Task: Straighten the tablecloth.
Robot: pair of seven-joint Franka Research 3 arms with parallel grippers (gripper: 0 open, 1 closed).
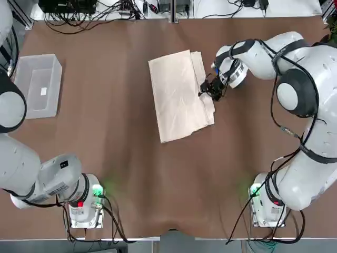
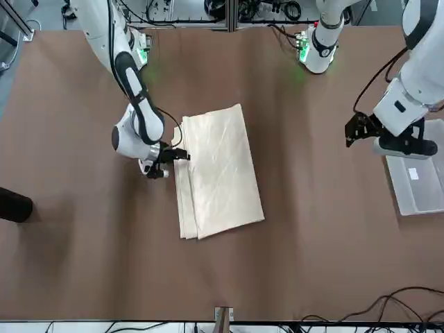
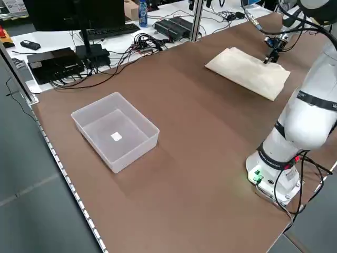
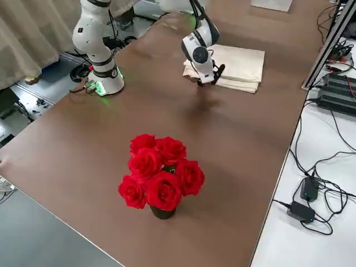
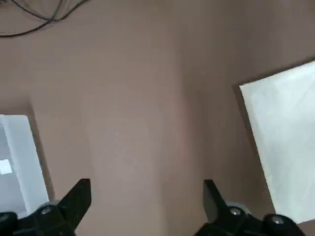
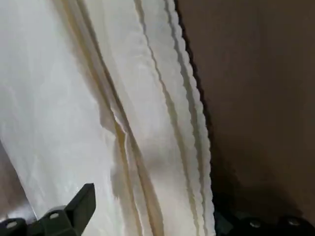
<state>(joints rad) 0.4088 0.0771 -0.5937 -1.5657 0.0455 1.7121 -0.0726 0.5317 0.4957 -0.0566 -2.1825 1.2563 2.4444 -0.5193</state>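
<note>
While getting set to straighten the tablecloth point(image 1: 179, 97), hovering wide-jawed at its layered edge with the right gripper point(image 1: 201, 94).
Looks placed there to catch the loose folds on the robot's right side, probably because of those uneven layers. Can't tell about actual contact, but don't see any pinch on the cloth. Find it folded and slightly askew on the table point(image 1: 121, 158), mostly to the robot's left of that pincer, with the scalloped edge running between the spread fingers in the wrist view. Also see the left gripper point(image 5: 147, 194) wide and empty, moving near the plastic bin point(image 1: 39, 87), well apart from the cloth.
</note>
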